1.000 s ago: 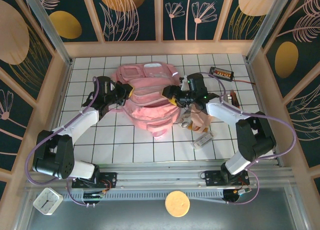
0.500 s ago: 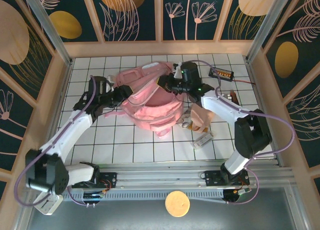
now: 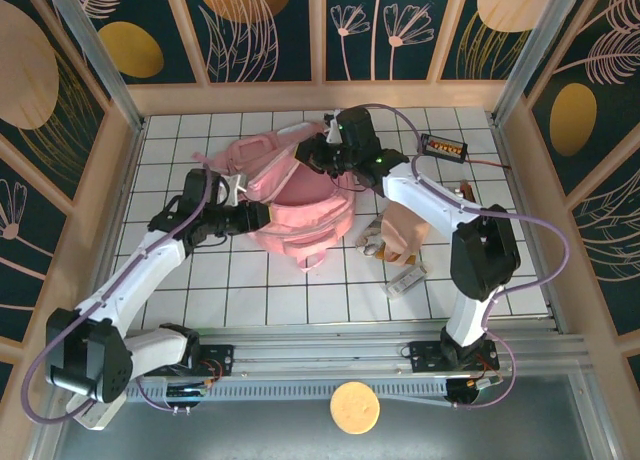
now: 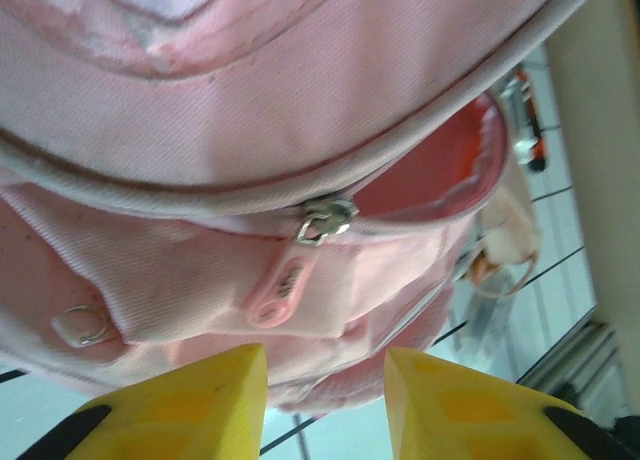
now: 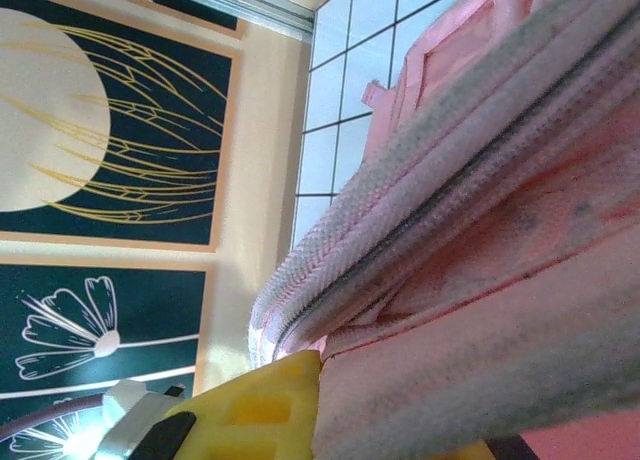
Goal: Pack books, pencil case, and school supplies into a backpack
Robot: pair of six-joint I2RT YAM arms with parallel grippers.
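Obs.: the backpack (image 3: pixel 300 205) lies slumped at the centre of the white-tiled desk (image 3: pixel 200 280), with its far rim raised. The right gripper (image 3: pixel 318 158) sits at the bag's 12 o'clock edge. It is pressed together on the backpack, and in the right wrist view its yellow finger (image 5: pixel 255 405) lies flat against the pink cloth beside the ribbed zipper band. The left gripper (image 3: pixel 255 215) stands at the bag's 9 o'clock flank with its jaws spread and nothing between them. Its yellow fingers (image 4: pixel 180 400) point at the zipper pull (image 4: pixel 325 220), which is just beyond them and untouched. Past the pull, the seam gapes onto a reddish lining. The pencil case (image 3: pixel 400 235) lies at roughly 4 o'clock from the bag, and the whitish block (image 3: pixel 405 280) is nearer the arms at about 5 o'clock. Both are outside the bag.

Handling, judged: the bag looks limp and light. It folds wherever it is unsupported, so its mouth will probably not stay open unless held. Plain panels would likely bunch up and slide out of a pinch. The stitched rim, the zipper tape and the pull tab are firmer places to grip. A pull from one side may drag the whole bag across the smooth tiles, so an opposing hold seems advisable.
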